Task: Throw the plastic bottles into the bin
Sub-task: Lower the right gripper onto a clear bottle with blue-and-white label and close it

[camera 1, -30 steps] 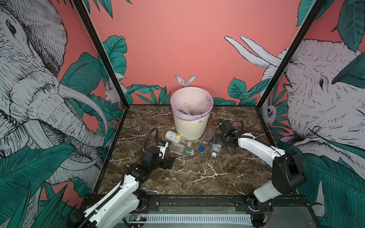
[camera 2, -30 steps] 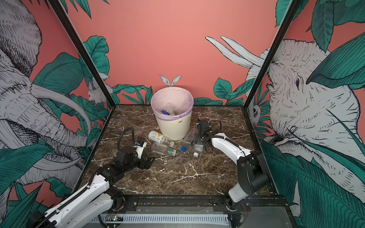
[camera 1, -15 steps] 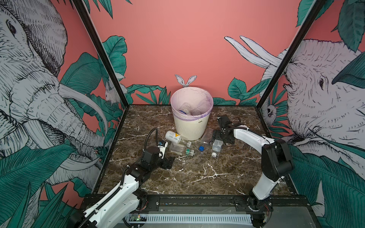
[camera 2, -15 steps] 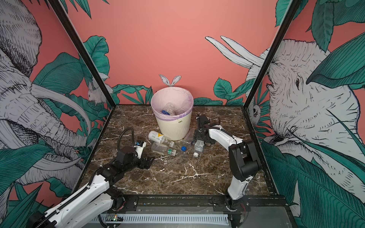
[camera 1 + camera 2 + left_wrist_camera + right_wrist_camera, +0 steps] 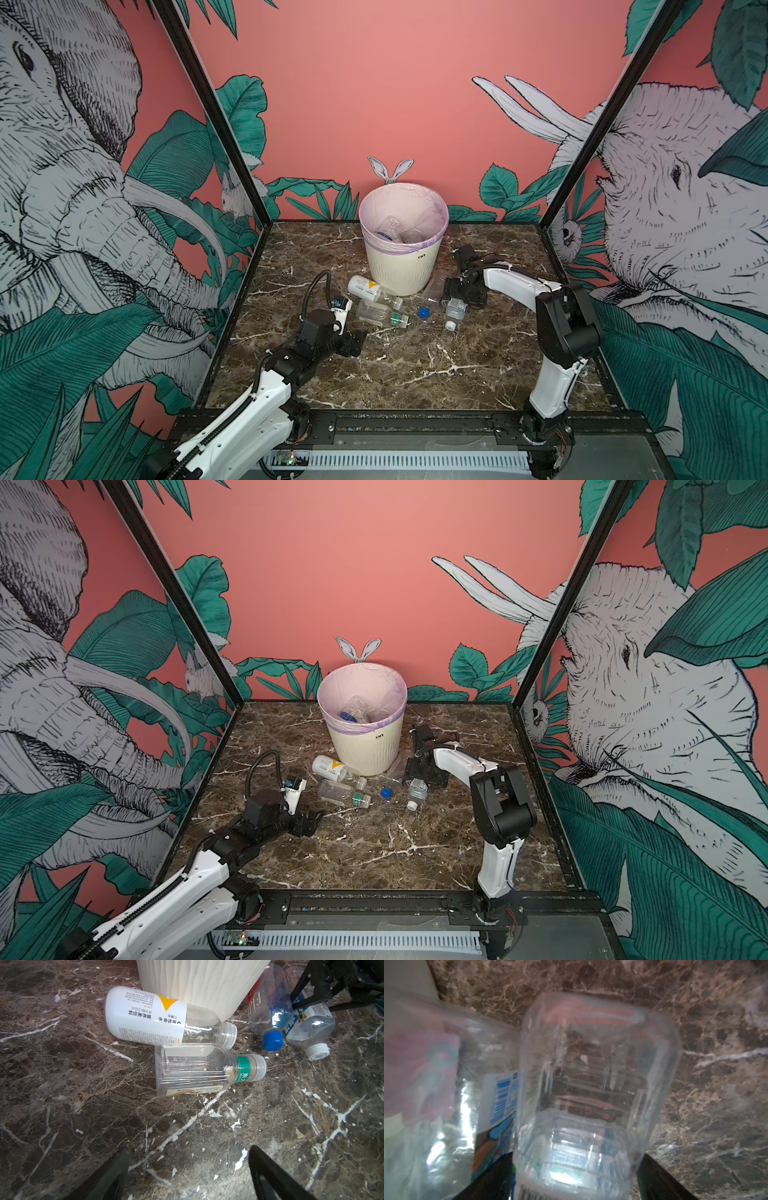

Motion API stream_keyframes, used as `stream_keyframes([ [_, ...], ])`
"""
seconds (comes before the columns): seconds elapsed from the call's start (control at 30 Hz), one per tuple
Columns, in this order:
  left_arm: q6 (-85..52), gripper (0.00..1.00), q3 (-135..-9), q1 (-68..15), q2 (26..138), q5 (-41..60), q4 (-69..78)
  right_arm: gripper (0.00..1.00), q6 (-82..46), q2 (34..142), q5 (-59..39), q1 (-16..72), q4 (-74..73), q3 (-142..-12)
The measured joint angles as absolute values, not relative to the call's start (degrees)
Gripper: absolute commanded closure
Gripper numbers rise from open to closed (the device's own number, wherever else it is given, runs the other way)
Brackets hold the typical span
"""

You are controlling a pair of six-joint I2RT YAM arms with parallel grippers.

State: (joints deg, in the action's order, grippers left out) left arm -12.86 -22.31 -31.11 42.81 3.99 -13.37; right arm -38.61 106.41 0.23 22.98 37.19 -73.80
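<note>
- Beside the bin (image 5: 399,266), in both top views, right pincer (image 5: 455,302) straddles a clear bottle (image 5: 455,312) lying on the surface (image 5: 415,365); grip unclear.
- Left wrist: left pincer (image 5: 188,1150) gapes, empty.
- Right wrist: if squeezed off-centre, the slick clear bottle (image 5: 591,1084) may squirt loose.

Brown marble tabletop (image 5: 415,374), elephant-and-leaf mural walls (image 5: 83,208), black frame posts (image 5: 212,104).

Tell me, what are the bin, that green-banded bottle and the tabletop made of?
Bin: probably matte cream plastic, by its moulded ribs; thin lilac film liner. Green-banded bottle: clear glossy plastic, see-through. Tabletop: looks like polished brown marble with white veins, possibly a print.
</note>
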Motion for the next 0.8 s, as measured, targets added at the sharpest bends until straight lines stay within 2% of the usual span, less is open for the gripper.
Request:
stream_keyframes([
  [0.2, -12.86, 0.09, -22.22, -31.11, 42.61, 3.97, -13.39, 0.14, -38.59, 107.98, -0.73, 22.17, 37.1, -73.8],
  [0.8, -12.86, 0.09, -22.22, -31.16, 42.41, 3.95, -13.39, 0.16, -38.26, 110.1, -2.04, 21.69, 36.82, -73.91],
])
